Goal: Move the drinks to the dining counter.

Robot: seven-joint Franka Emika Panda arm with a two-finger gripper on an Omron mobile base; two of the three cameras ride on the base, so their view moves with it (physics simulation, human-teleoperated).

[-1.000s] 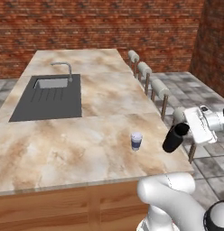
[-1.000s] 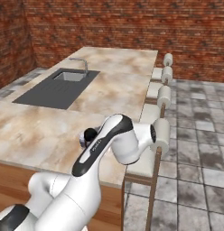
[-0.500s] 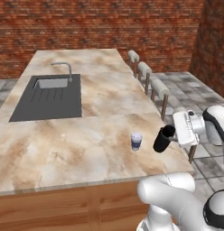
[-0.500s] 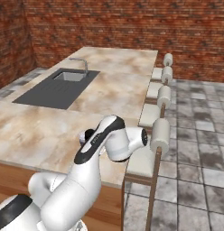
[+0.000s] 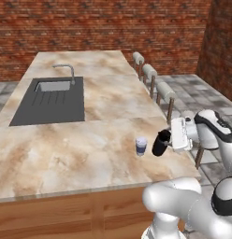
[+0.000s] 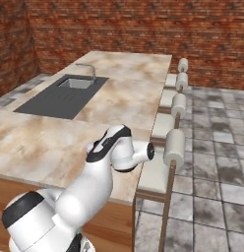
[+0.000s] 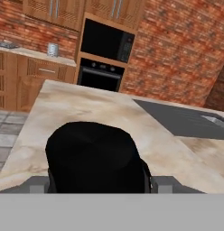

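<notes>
My gripper (image 5: 170,140) is shut on the tall black bottle (image 5: 160,143), which it holds slightly tilted low over the right end of the dining counter (image 5: 90,154). Whether the bottle's base touches the marble I cannot tell. The small white cup with a dark-blue band (image 5: 141,145) stands upright on the counter just left of the bottle, a small gap apart. In the hand view the black bottle (image 7: 93,155) looms between the fingers, with the beige top (image 7: 86,103) stretching beyond it. The white arm (image 6: 111,152) hides bottle and cup in the right base view.
A dark inset sink (image 5: 47,100) with a faucet (image 5: 68,70) takes up the counter's left half. Padded stools (image 5: 164,91) line its right side, close to the arm. A built-in oven and microwave (image 7: 105,54) stand in wood cabinets across the room.
The arm has carried the black bottle leftward from near the counter's right edge to farther in over the marble, ending close beside the white cup. The cup has not moved.
</notes>
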